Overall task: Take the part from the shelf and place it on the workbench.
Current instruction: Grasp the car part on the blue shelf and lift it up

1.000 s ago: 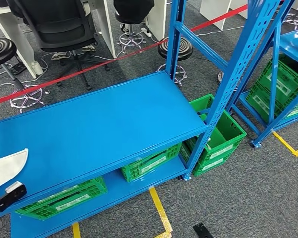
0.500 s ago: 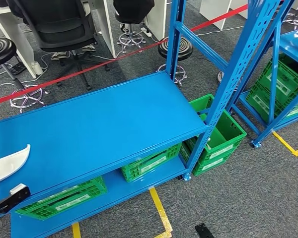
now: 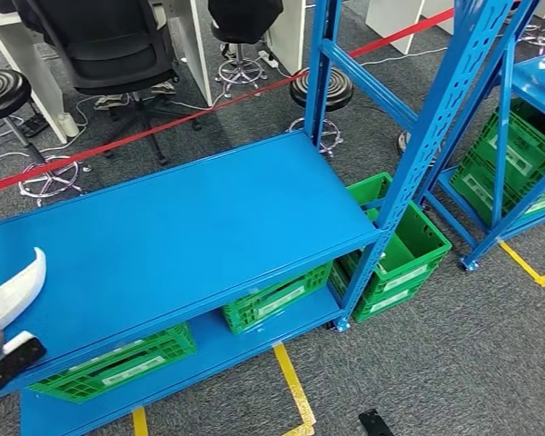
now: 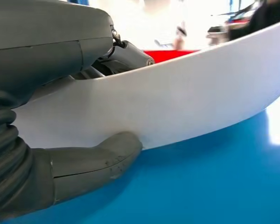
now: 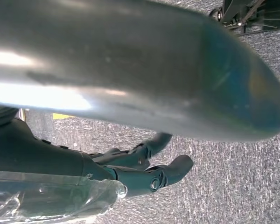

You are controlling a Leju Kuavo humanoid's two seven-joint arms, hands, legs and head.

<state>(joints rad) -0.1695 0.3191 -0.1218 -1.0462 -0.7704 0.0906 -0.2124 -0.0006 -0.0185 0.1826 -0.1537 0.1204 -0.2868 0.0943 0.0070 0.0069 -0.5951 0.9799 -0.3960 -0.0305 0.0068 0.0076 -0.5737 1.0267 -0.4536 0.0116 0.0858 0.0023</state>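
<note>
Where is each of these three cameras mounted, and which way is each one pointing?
Head view: high on the robot, looking down at the blue shelf; the left hand holds the white part at the picture's left edge.
Left wrist view: behind the left hand, looking along the part just above the shelf.
Right wrist view: behind the right hand, facing grey carpet.
Head and left wrist views share part, hand and shelf.

The white part [image 3: 14, 289] has tilted further on edge — left robot hand [image 3: 3, 356] has drawn back slightly.
</note>
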